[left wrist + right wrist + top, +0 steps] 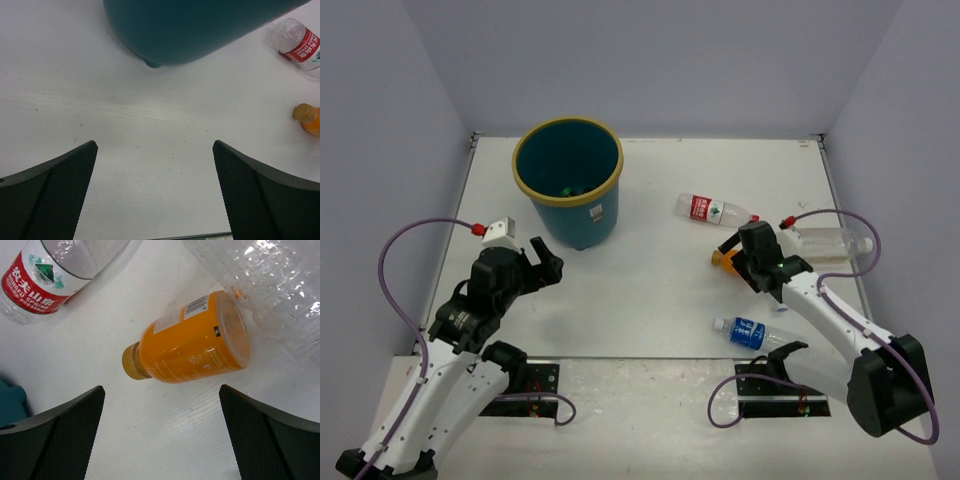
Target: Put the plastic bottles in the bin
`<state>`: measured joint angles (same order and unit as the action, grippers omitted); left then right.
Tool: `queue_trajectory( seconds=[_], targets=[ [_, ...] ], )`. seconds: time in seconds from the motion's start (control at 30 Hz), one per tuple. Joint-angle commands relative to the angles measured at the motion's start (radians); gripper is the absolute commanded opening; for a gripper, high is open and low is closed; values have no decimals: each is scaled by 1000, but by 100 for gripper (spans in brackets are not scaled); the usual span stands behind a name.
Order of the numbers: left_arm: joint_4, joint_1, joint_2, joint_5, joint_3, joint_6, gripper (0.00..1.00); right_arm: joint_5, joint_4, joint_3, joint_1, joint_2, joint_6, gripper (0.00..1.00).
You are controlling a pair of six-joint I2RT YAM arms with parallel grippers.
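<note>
Right jaws are hanging wide apart and empty over an orange bottle [192,340], which is lying on its side on the white worktop [650,290] just ahead of them, between a red-labelled water bottle [45,280] and a plain clear bottle [270,280]. A blue-labelled bottle [745,331] is lying behind them. Left jaws, equally spread and gripping nothing, are facing the teal bin [200,25].

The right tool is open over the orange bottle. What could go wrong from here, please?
1. The orange bottle lies on its side and may roll away as the right tool closes.
2. The clear bottle lies right beside it, so the tool may push or catch that one too.
</note>
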<state>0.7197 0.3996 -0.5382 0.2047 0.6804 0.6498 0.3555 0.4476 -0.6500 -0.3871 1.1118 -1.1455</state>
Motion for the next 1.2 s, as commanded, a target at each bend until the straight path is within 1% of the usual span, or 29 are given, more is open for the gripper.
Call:
queue_trajectory(
  seconds=[0.0, 0.27, 0.47, 0.53, 0.57, 0.6, 0.7, 0.77, 0.83, 0.9, 0.93, 1.07, 1.17],
  targets=[
    [-29, -5, -6, -18, -1, -24, 100, 96, -7, 45, 14, -39, -203, 99],
    [-40, -5, 18, -42, -4, -36, 100, 103, 2, 1, 48, 104, -381, 99],
    [-55, -5, 32, -64, -10, -49, 100, 108, 11, -6, 63, 162, -491, 99],
    [-57, -4, 27, -68, -10, -51, 100, 109, 13, -2, 63, 173, -500, 98],
    [-56, -5, 25, -68, -9, -52, 100, 109, 11, -2, 63, 186, -502, 96],
    [-55, -5, 22, -69, -8, -52, 100, 111, 11, -3, 63, 190, -502, 92],
    [-51, -5, 25, -67, -7, -53, 100, 115, 11, -8, 63, 224, -498, 73],
    [-51, -4, 36, -63, -7, -50, 100, 115, 12, -13, 62, 239, -492, 66],
    [-51, -4, 42, -55, -8, -47, 100, 108, 5, -17, 63, 245, -483, 52],
    [-53, -4, 51, -50, -10, -45, 100, 99, -11, -17, 63, 248, -447, 42],
    [-54, -5, 52, -50, -11, -45, 100, 91, -24, -13, 62, 245, -431, 40],
    [-48, -5, 43, -47, -9, -42, 100, 54, -91, 17, 61, 209, -366, 25],
    [-46, -5, 40, -45, -7, -41, 100, 42, -125, 25, 53, 159, -313, 18]
  ],
)
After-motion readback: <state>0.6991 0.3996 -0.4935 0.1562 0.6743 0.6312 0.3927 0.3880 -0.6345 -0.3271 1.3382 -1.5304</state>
